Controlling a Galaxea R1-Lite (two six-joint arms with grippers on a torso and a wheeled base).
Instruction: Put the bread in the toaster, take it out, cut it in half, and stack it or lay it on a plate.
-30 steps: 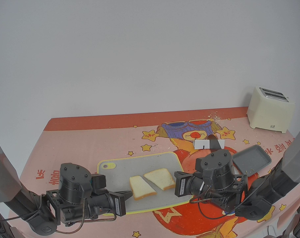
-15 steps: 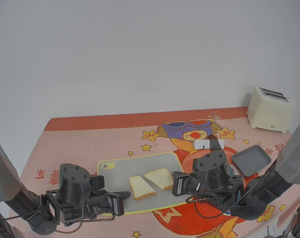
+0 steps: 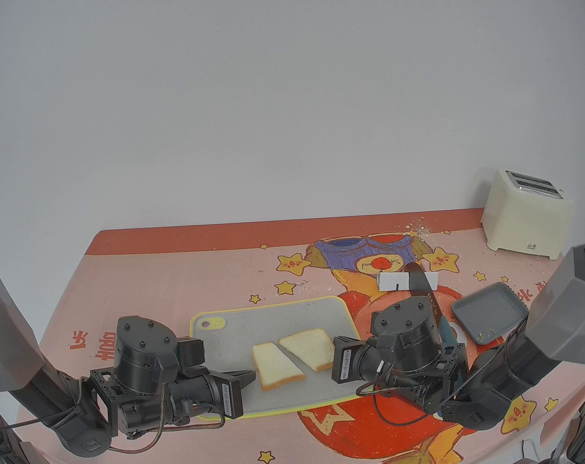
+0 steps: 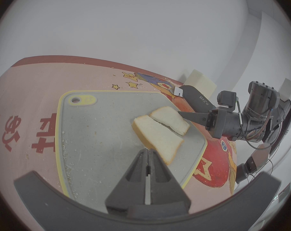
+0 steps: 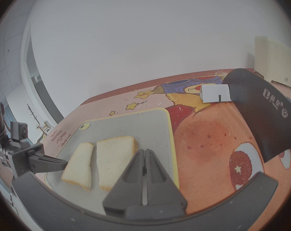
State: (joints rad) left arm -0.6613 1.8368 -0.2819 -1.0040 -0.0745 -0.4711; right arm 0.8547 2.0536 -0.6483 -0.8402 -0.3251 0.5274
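Two halves of a bread slice lie side by side on the grey cutting board (image 3: 241,330): the left half (image 3: 276,365) and the right half (image 3: 308,348). My left gripper (image 3: 249,376) is shut and empty, its tip just left of the left half (image 4: 156,138). Shut and empty too, my right gripper (image 3: 336,359) sits at the board's right edge, close to the right half (image 5: 115,156). A grey plate (image 3: 490,312) lies to the right. At the table's far right corner stands the cream toaster (image 3: 527,214).
A black knife (image 5: 264,109) lies on the table between my right wrist and the plate, its tip by a white holder (image 3: 395,281). Crumbs dot the board (image 4: 87,138). The table's far half is open.
My right arm has shifted a little to the left, bringing its shut gripper nearer the right bread half and uncovering more of the knife. The left arm and the bread have stayed put.
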